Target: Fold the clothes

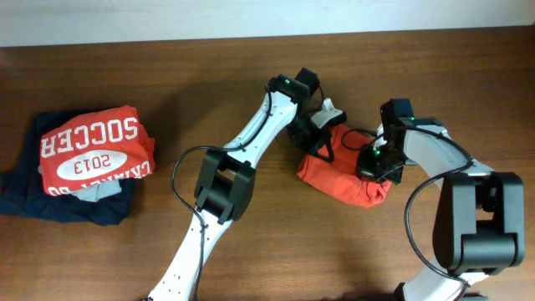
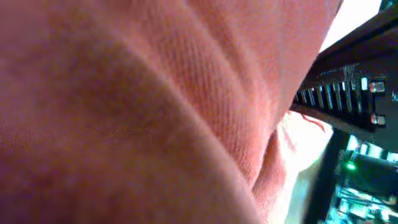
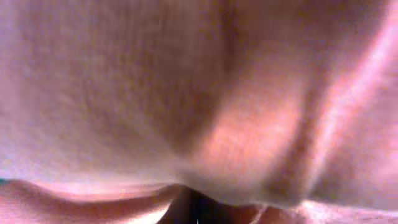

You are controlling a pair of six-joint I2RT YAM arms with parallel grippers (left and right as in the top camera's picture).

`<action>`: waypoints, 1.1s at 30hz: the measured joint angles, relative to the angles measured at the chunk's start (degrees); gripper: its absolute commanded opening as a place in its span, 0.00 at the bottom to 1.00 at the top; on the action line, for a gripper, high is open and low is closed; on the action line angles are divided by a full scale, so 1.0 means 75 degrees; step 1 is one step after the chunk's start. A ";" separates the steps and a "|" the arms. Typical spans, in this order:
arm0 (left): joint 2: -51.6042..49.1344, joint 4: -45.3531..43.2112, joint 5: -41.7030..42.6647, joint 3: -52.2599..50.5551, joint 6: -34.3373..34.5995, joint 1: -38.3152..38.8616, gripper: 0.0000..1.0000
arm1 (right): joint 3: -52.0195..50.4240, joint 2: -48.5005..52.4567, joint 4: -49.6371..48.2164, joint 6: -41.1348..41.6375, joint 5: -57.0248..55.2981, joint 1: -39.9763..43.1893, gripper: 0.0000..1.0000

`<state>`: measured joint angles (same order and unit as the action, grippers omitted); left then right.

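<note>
The orange-red T-shirt lies as a small bunched bundle on the wooden table, right of centre; no lettering shows. My left gripper is down on its upper left edge. My right gripper is down on its upper right part. Orange-red cloth fills the left wrist view and the right wrist view at very close range. It hides most of the left gripper's fingers, so I cannot tell whether that gripper is open or shut; the right gripper is closed.
A red shirt with white "SOCCER 2013" print lies on a dark navy garment at the left of the table. The right arm's black body with a green light shows close by in the left wrist view.
</note>
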<state>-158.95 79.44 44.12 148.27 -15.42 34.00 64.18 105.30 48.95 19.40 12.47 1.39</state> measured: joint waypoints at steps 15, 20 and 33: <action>0.2247 0.2296 -0.1804 0.3896 0.2728 -0.2818 0.01 | -0.0029 -0.3500 0.0868 -0.0286 -0.0143 0.0003 0.09; 0.3666 0.2302 -0.1842 0.4071 0.3107 -0.3958 0.01 | -0.0029 -0.3500 0.1023 -0.0289 -0.0140 0.0003 0.09; 0.4733 0.2343 -0.3019 0.1113 0.2903 -0.6033 0.01 | -0.0032 -0.3500 0.1291 -0.0274 -0.0143 0.0003 0.09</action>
<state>-123.46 97.01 21.47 156.62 6.35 -11.25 63.94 79.05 58.63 17.34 11.40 1.41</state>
